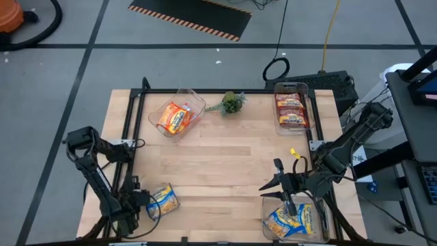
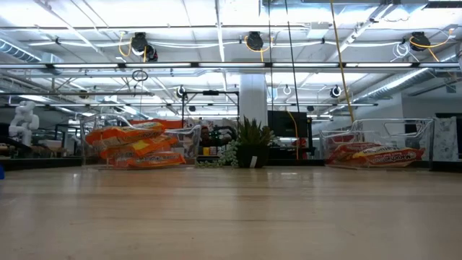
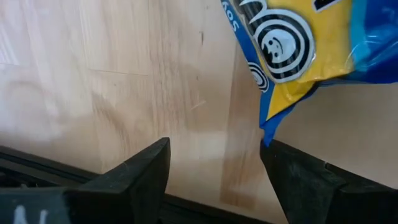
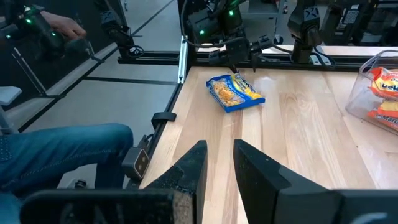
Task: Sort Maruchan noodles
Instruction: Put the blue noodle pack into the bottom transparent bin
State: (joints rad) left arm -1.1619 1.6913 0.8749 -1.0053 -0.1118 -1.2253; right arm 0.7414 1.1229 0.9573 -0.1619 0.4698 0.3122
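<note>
While the left gripper [image 1: 147, 207] sits lower left with jaws apart by a yellow-and-blue noodle packet [image 1: 164, 199] on the table [image 1: 225, 157], right gripper [image 1: 274, 183] jaws are nearly together, holding nothing.

Three clear bins [image 1: 193, 100], one loose yellow-and-blue packet [image 1: 164, 199], one plant sprig [image 1: 232, 102].
</note>
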